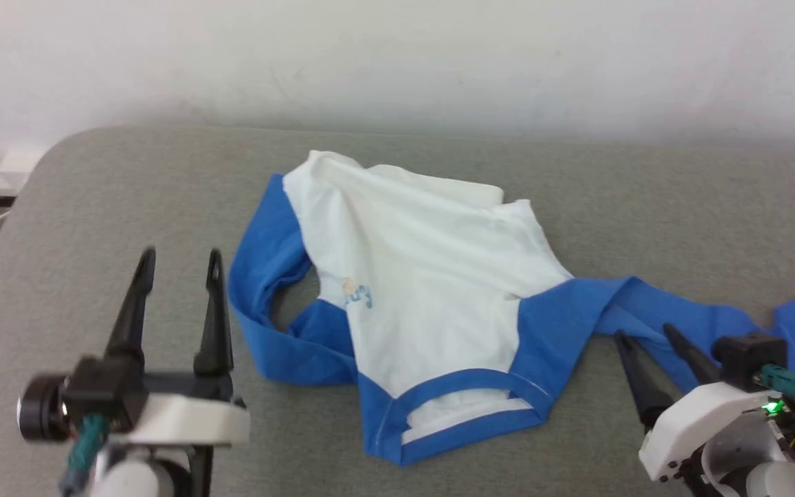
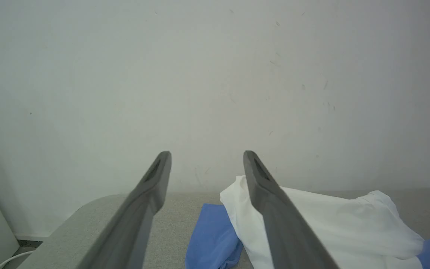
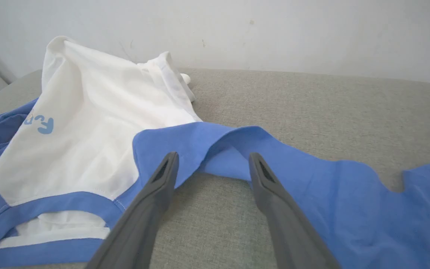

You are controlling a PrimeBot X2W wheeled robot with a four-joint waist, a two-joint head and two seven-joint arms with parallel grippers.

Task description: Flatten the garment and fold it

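Both sets of dark fingers gape empty, the left gripper (image 1: 181, 253) and right gripper (image 1: 643, 331) flanking the white T-shirt with blue raglan sleeves (image 1: 425, 276), which lies rumpled on the grey fabric tabletop (image 1: 128, 186); flattening looks unfinished, folding not yet begun.

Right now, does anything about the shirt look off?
Yes. The shirt is rumpled, not flat: the sleeve by the left gripper is bunched into a loop, the other sleeve trails twisted past the right gripper, and the far edge is folded over.
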